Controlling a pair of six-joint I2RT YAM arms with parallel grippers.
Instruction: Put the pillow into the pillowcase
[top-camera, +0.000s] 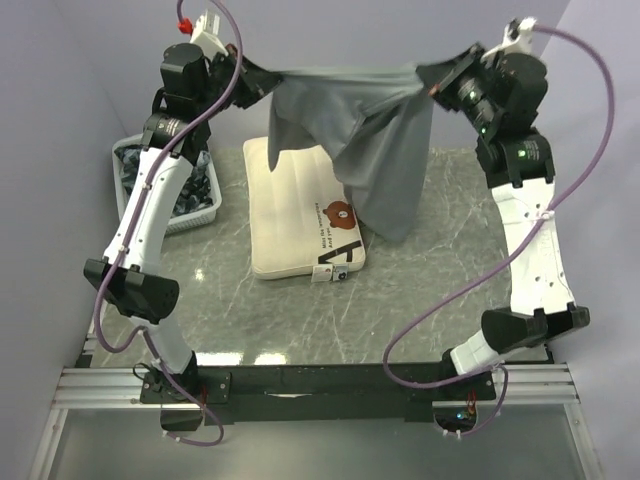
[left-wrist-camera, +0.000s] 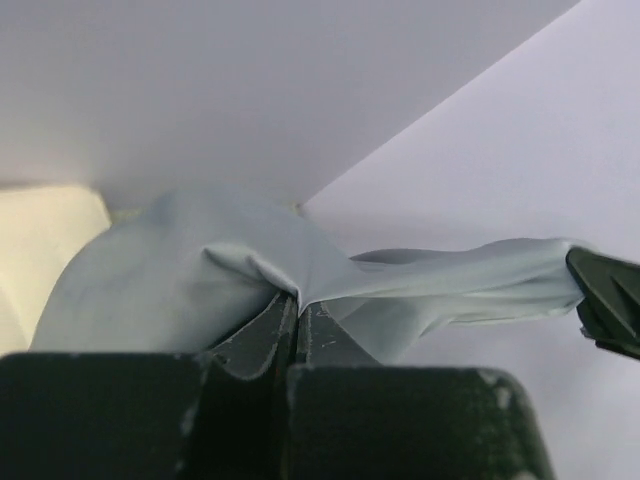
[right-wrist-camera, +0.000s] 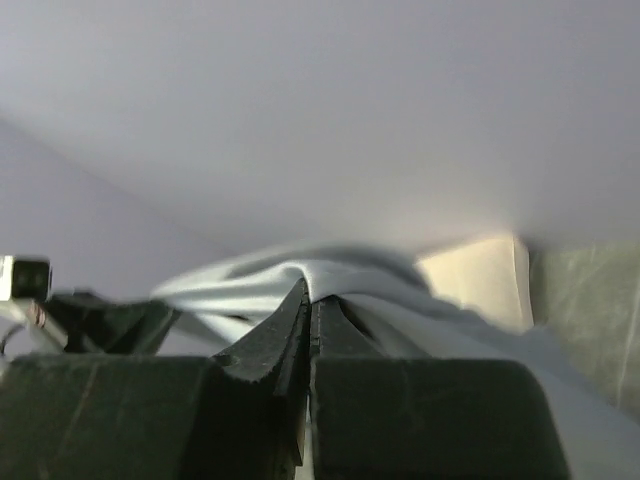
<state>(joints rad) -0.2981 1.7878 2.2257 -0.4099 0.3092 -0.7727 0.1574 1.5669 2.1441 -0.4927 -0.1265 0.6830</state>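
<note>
The grey pillowcase (top-camera: 372, 140) hangs in the air, stretched between my two grippers above the table's far half. My left gripper (top-camera: 262, 78) is shut on its left top corner; in the left wrist view (left-wrist-camera: 297, 302) the cloth (left-wrist-camera: 200, 270) bunches over the closed jaws. My right gripper (top-camera: 432, 82) is shut on the right top corner, also seen in the right wrist view (right-wrist-camera: 310, 290) with the cloth (right-wrist-camera: 400, 300) draped over it. The cream pillow (top-camera: 300, 215), bear print up, lies flat on the table below, its far right part hidden behind the hanging case.
A white basket (top-camera: 205, 212) with dark blue-and-white cloths (top-camera: 195, 190) stands at the table's left edge beside the left arm. The grey marble tabletop (top-camera: 440, 290) lies around the pillow. Pale walls close the far side.
</note>
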